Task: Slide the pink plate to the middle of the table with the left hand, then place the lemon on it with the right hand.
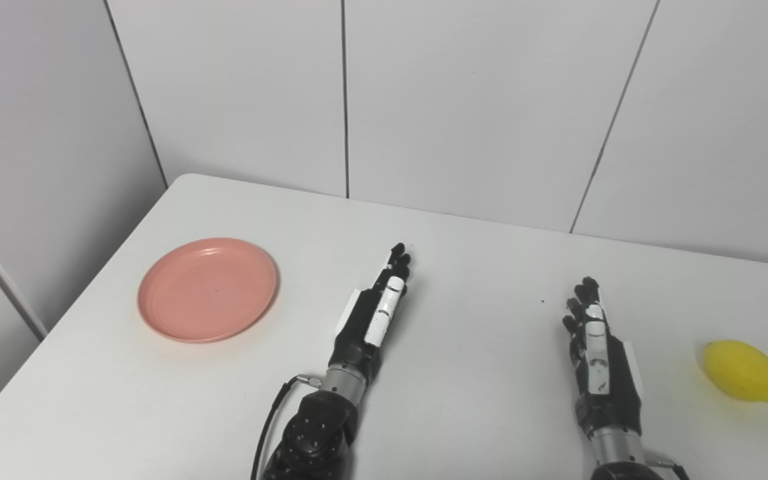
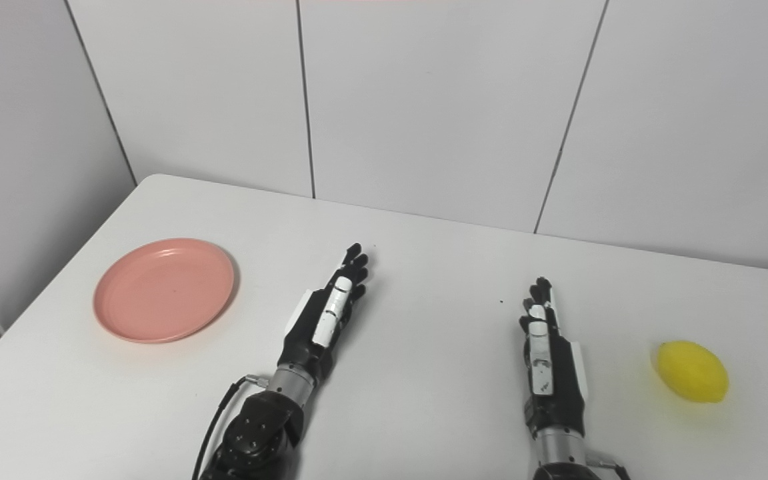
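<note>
The oval yellow lemon (image 1: 741,371) is laid with its long axis from 10 to 4 o'clock, at 3 o'clock of the empty, flat-stretched right hand (image 1: 599,357). The round pink plastic plate (image 1: 207,289) is seen at 9 o'clock of the left hand (image 1: 374,313), also extended and holding nothing.

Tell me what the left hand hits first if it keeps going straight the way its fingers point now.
Nothing on the table, it seems: the left hand points up-right toward the wall, passing right of the pink plate. Only bare table lies ahead.

Both forearms cut off by bottom edge. Desk (image 1: 477,400) cropped at bottom and right edges. Palms of left hand (image 1: 372,313) and right hand (image 1: 599,360) face away, unseen.
</note>
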Robot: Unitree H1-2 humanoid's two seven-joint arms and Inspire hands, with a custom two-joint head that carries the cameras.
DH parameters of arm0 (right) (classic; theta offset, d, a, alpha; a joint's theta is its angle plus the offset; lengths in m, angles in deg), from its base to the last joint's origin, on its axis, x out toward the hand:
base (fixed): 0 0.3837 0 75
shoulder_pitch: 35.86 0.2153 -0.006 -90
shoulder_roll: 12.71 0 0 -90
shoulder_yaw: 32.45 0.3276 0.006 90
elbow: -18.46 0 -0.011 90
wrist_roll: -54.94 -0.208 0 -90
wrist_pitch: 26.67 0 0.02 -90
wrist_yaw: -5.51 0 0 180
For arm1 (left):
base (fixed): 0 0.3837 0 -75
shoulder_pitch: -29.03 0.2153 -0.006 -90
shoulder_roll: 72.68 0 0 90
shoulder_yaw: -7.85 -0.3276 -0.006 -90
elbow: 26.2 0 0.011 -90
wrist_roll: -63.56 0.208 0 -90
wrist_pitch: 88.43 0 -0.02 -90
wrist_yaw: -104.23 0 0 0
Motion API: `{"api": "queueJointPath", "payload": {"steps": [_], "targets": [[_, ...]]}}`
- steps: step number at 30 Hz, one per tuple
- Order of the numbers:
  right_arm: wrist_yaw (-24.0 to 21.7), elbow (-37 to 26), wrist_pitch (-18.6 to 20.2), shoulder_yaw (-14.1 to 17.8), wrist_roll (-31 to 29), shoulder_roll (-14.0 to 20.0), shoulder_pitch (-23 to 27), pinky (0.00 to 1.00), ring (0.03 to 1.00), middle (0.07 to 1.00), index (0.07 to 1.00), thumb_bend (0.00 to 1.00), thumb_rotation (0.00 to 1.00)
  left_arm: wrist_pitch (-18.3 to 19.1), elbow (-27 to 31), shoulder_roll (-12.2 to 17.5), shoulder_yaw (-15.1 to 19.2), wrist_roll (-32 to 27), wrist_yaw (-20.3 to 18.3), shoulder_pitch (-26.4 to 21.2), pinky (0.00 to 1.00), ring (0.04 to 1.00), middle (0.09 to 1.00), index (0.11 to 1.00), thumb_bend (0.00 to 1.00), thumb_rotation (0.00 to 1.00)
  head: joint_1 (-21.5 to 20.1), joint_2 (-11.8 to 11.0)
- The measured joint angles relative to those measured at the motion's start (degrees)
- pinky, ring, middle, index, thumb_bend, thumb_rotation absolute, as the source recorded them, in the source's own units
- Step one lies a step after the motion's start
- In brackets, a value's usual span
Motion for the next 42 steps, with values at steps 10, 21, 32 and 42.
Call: {"api": "queueJointPath", "payload": {"steps": [10,21,32,42], "targets": [[-0.77,2.42,-2.56,1.34,-1.43,0.85,1.82,1.00,1.000,1.000,1.000,0.71,1.00,0.13,0.02,1.20,2.72,1.29,2.09,-1.80,0.90,0.904,0.907,0.899,0.52,1.00,2.11,-1.23],[-0.78,2.63,-2.79,1.87,-1.40,0.96,2.01,1.00,1.000,1.000,1.000,0.70,1.00,5.75,7.43,7.71,5.13,-0.27,-1.14,-5.13,0.81,0.814,0.826,0.813,0.53,1.00,3.25,-2.02],[-0.79,2.94,-3.54,1.84,-1.12,1.00,2.08,1.00,1.000,1.000,1.000,0.69,1.00,6.59,12.74,13.48,10.31,-0.33,-0.74,-7.12,0.80,0.802,0.808,0.791,0.58,1.00,4.04,-2.64],[-0.99,3.06,-4.04,1.87,-1.58,1.00,2.16,1.00,1.000,1.000,1.000,0.69,1.00,4.52,9.64,16.66,17.91,-3.21,1.39,-7.17,0.78,0.791,0.791,0.779,0.60,1.00,4.48,-2.90]]}}
